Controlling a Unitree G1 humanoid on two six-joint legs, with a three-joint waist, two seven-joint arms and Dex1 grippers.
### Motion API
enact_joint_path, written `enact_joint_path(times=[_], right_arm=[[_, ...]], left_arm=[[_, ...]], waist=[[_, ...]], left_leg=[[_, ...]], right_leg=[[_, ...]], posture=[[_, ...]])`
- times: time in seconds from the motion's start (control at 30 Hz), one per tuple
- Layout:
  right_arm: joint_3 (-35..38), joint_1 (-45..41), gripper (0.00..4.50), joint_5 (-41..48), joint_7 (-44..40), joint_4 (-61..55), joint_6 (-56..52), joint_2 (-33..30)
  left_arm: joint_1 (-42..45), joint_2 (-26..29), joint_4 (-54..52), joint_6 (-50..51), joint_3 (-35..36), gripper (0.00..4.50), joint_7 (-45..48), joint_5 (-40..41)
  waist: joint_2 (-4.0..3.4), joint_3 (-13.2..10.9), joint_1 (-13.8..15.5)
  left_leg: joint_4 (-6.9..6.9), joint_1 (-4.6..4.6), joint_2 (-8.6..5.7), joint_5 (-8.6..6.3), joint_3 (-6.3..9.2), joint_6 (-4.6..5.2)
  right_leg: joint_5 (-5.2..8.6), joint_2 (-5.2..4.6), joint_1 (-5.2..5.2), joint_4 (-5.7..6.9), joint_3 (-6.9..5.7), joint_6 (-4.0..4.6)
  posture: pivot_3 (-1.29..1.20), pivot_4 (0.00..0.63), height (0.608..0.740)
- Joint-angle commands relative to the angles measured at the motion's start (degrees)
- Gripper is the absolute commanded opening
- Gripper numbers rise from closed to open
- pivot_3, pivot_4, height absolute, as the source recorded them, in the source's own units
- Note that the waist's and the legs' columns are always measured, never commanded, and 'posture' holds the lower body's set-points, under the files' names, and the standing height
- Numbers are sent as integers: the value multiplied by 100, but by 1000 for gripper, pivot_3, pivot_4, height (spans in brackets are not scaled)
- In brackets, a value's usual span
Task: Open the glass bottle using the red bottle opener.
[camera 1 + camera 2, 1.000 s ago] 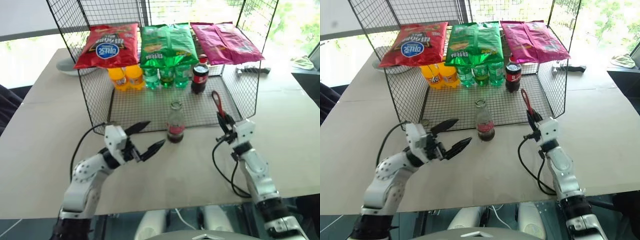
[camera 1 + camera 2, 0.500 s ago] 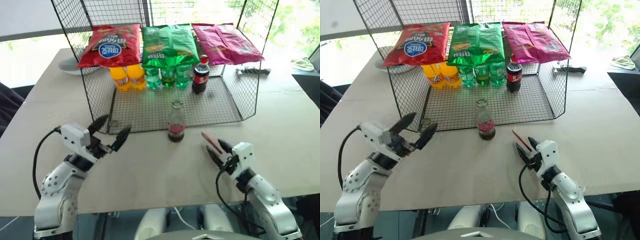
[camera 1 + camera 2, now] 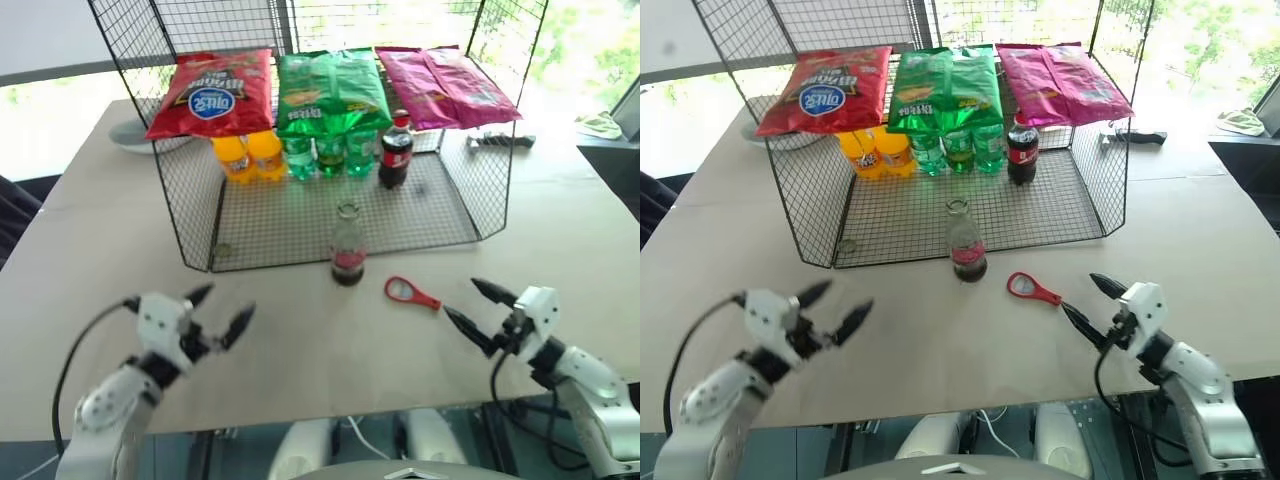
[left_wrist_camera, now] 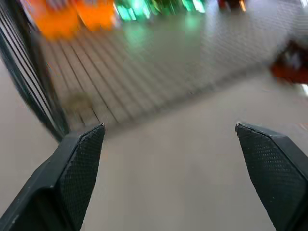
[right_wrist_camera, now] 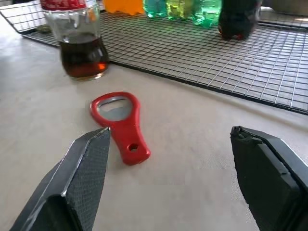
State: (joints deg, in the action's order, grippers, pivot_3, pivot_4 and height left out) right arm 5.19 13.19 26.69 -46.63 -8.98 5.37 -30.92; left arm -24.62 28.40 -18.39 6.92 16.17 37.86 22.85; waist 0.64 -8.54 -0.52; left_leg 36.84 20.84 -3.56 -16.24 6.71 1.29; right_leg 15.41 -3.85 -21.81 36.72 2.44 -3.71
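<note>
The glass bottle (image 3: pixel 966 246) stands at the wire rack's (image 3: pixel 820 215) front edge, the red bottle opener (image 3: pixel 1031 290) lies flat on the table (image 3: pixel 1200 230) beside it, and both grippers hover spread near the table's front edge.

Small clear glass bottle with dark cola (image 5: pixel 79 45): neck and mouth cut off by the right wrist view's edge, only label band and lower body show; in the left wrist view it's a dark-red smear (image 4: pixel 292 67) at the frame edge. Orange plastic bottles (image 4: pixel 72 17) and green plastic bottles (image 4: pixel 144 7) in the left wrist view: motion-blurred blobs, tops cut off. Dark plastic cola bottle (image 5: pixel 238 19): just the base shows. Small round object (image 3: pixel 222 253) in the front left corner of the black wire mesh rack (image 3: pixel 190 215): too small to identify. Left gripper (image 3: pixel 219 313) smeared by blur in the head view.
</note>
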Motion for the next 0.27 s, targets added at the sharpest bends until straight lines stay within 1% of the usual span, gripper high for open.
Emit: enact_joint_path(times=[0.03,0.1,0.27], right_arm=[[321,87,3997,128,-632,233,380,-209],[425,92,3997,107,-778,411,475,-275],[515,100,3997,87,-905,521,504,-273]], left_arm=[[-80,81,-83,-321,55,4500,217,-74],[-93,90,-23,-337,30,4500,289,-93],[-79,76,-27,-414,-77,4500,441,-113]], waist=[[4,-4,82],[3,-4,132],[2,-4,129]], left_leg=[[4,3,0,0,11,0],[7,2,0,0,13,-1],[11,2,-2,-1,11,-1]], right_leg=[[0,-3,1,-1,-4,1],[1,-6,6,-1,-5,2],[1,-8,7,-1,-2,2]], posture=[[0,150,740],[0,150,740],[0,150,740]])
